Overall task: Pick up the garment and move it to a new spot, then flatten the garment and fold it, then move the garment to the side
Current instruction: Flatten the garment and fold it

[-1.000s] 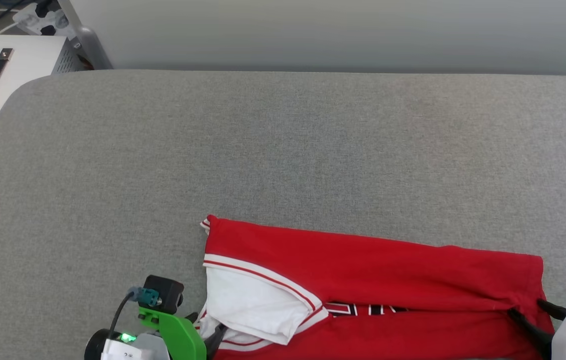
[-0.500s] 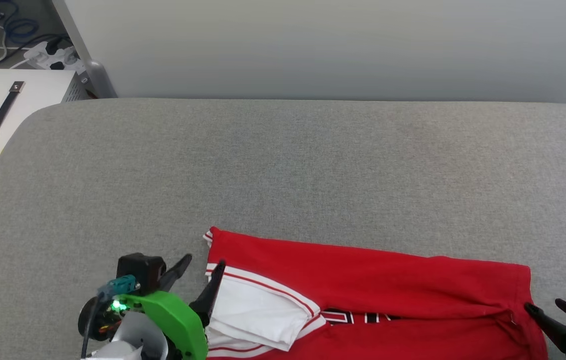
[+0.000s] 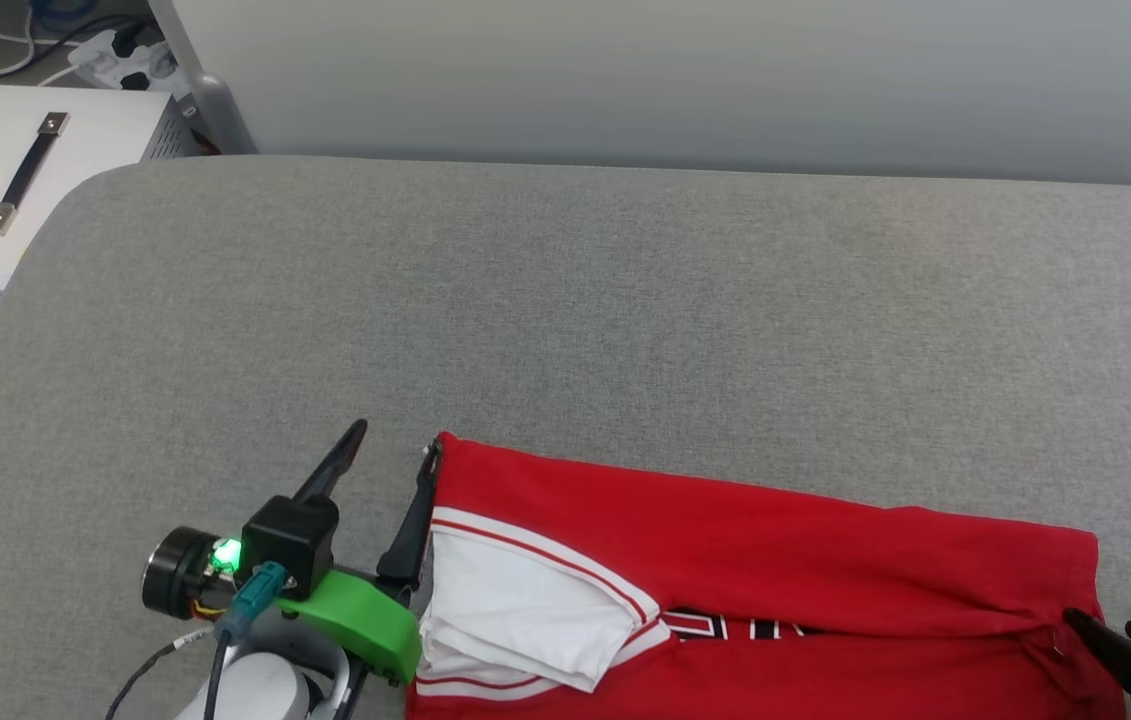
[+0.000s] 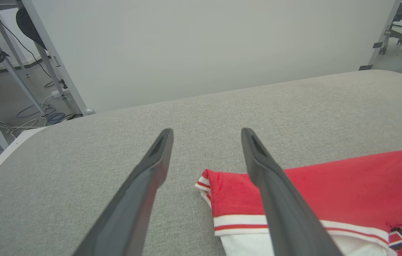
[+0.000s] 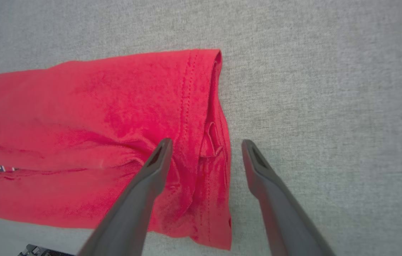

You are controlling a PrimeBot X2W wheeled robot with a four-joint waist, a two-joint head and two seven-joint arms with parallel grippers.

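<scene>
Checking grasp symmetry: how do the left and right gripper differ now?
The left gripper is at the garment's white-sleeve end; the right gripper is at its plain red hem end. The left gripper is raised, aimed along the grey surface; the right gripper points steeply down at it. Both are open and gripping nothing, the right one straddling a garment edge.
</scene>
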